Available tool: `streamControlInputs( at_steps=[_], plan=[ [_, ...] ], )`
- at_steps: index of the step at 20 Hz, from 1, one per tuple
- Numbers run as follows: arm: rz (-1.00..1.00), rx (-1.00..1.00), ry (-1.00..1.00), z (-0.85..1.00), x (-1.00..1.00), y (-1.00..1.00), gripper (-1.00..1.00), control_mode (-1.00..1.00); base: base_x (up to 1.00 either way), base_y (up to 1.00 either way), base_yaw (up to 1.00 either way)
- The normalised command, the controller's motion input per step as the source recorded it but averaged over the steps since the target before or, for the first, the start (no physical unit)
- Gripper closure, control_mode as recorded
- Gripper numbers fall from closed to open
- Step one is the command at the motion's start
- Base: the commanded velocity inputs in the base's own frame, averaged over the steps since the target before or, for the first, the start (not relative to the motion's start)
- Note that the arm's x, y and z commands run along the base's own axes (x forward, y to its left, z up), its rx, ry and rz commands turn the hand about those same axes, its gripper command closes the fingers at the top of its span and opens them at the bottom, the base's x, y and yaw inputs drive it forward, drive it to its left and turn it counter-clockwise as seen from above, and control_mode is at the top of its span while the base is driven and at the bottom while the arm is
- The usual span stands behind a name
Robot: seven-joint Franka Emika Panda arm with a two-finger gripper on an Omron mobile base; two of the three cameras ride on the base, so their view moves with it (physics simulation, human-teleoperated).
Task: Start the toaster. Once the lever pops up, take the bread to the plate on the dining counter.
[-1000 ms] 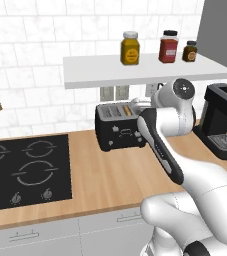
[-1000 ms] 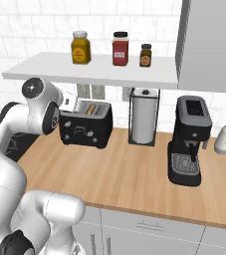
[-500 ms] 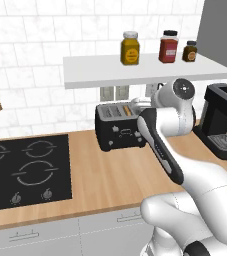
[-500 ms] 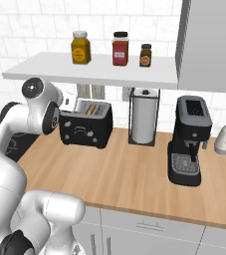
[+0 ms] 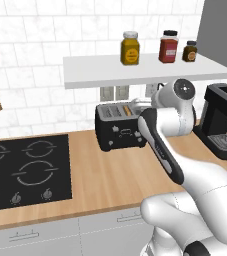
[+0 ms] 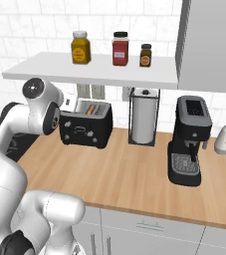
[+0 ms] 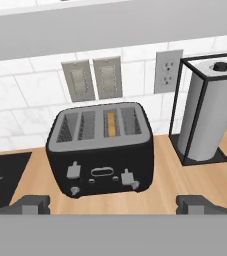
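Two dark fingertips of the gripper [image 7: 113, 204] show at the lower corners of the hand view, spread wide apart with nothing between them; they sit in front of and above the toaster [image 7: 101, 149], not touching it. The toaster is black and boxy and stands on the wood counter [image 6: 134, 169] against the tiled wall, below the white shelf [image 5: 145, 70]. Its top has four slots; the bread [image 7: 111, 123] sits down inside the third slot from the left, only its tan upper edge visible. On the toaster front, two pale levers [image 7: 74, 170] sit about mid-height, with small knobs below them and an oval panel between. To the toaster's right in the hand view stands a paper towel roll [image 7: 208, 118] in a black wire holder, near but apart from it. In the left base view the black hob [image 5: 25, 170] lies to the left of the toaster [image 5: 121, 126], and the coffee machine [image 5: 224, 125] stands at the far right. Three jars [image 6: 113, 49] stand on the shelf, and a pale spray bottle [image 6: 224, 135] stands beside the coffee machine in the right base view.
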Motion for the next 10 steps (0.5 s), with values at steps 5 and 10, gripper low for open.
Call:
streamControlInputs(
  at_steps=[5, 10],
  plan=[
    [0.00, 0.00, 0.00, -0.02, 0.00, -0.01, -1.00, -1.00, 0.00, 0.00, 0.00],
    [0.00, 0.00, 0.00, 0.00, 0.00, 0.00, -1.00, -1.00, 0.00, 0.00, 0.00]
  ],
)
